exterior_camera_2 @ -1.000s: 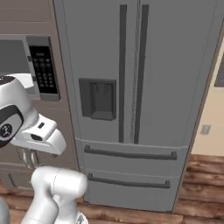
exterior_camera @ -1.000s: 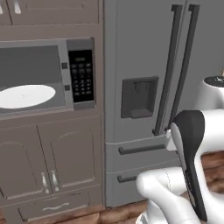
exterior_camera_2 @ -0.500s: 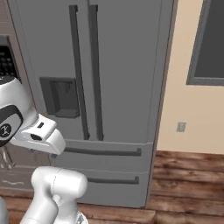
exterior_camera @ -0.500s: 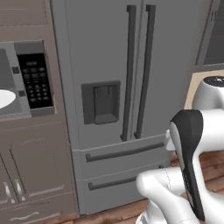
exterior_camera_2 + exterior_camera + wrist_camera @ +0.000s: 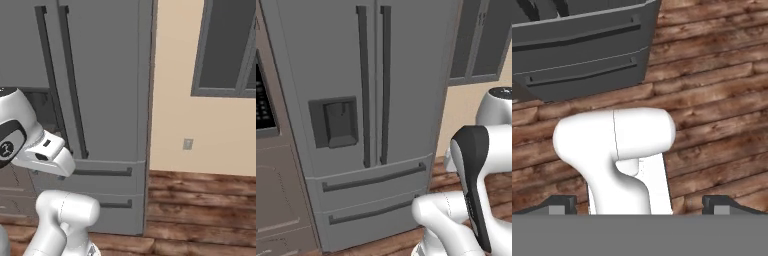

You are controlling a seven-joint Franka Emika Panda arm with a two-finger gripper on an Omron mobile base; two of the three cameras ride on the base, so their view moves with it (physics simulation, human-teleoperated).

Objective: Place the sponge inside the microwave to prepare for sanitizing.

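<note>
The sponge is out of view. Of the microwave, a strip of the black keypad panel (image 5: 262, 100) shows at the far left edge of the left base view. In the hand view my gripper (image 5: 640, 205) points down at the wooden floor. Its two dark fingertips (image 5: 559, 204) stand far apart at the bottom, open, with nothing held between them. The arm is folded close to the base, well to the right of the microwave.
A tall grey fridge (image 5: 371, 55) with two long vertical handles, a dispenser (image 5: 333, 122) and two drawers stands ahead. Brown cabinet fronts (image 5: 276, 195) sit under the microwave. To the right are a beige wall (image 5: 175, 100), a dark window (image 5: 227, 45) and the wooden floor (image 5: 200, 210).
The whole picture has slid left, so the base has driven to the right. The microwave has gone from the left-centre to the left edge, and the wall and window have come in. The gripper stays open.
</note>
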